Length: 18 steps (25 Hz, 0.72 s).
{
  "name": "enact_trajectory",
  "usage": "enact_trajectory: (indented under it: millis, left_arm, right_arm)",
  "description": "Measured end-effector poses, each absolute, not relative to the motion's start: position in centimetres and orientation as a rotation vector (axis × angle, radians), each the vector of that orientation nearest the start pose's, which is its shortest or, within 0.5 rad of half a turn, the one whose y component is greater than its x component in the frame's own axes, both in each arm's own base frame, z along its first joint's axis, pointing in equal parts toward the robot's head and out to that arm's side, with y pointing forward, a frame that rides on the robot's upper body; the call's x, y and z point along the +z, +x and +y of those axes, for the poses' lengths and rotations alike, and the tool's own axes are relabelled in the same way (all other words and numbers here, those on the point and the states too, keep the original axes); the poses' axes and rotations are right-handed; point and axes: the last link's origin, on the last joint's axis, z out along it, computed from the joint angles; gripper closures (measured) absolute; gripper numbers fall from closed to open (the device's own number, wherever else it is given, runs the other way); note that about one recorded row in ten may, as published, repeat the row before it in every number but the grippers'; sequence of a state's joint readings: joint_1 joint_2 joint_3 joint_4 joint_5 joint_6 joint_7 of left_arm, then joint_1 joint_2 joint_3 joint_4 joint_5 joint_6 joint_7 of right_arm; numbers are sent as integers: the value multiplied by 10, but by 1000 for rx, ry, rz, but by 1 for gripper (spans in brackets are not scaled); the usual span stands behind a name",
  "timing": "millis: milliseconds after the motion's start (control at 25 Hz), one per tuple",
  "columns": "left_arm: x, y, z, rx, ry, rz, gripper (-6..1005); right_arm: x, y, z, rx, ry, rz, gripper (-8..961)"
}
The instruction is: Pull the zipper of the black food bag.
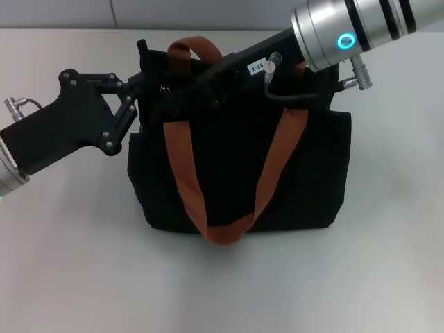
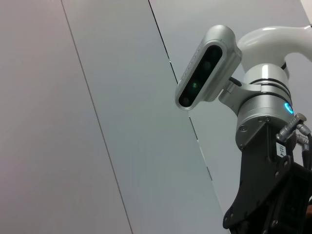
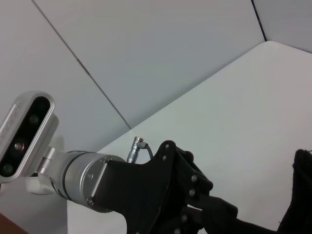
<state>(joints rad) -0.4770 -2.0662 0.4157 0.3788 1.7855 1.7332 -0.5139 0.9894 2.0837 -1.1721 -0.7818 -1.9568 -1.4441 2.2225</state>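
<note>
The black food bag [image 1: 305, 166] stands mid-table, one orange-brown strap [image 1: 184, 166] draped over the front, the other looped up at the top. My left gripper [image 1: 141, 87] comes in from the left and is shut on the bag's upper left corner, which sticks up behind it. My right gripper [image 1: 182, 87] reaches from the upper right across the bag's top, black against black fabric. A small silvery glint, the zipper [image 1: 165, 88], shows just ahead of it near the left end. In the right wrist view the left gripper [image 3: 222, 214] points toward the bag's edge [image 3: 303, 195].
White tabletop [image 1: 69, 263] surrounds the bag, with a pale wall behind. The right arm's silver wrist [image 1: 347, 31] and its cables [image 1: 277, 87] hang over the bag's top right. The left wrist view shows the right arm's wrist camera [image 2: 207, 68] and wall panels.
</note>
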Motion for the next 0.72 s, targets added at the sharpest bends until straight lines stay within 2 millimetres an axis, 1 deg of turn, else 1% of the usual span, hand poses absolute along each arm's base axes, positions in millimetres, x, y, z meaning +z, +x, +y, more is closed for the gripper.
enact_trajectory:
  millis: [320, 720]
  left_arm:
    - [15, -271, 300, -972, -2270, 139, 927]
    - [15, -272, 301, -963, -2266, 133, 924]
  right_arm:
    - [-47, 63, 392, 372, -3071, 878, 942]
    - [-44, 64, 392, 381, -3056, 912, 953]
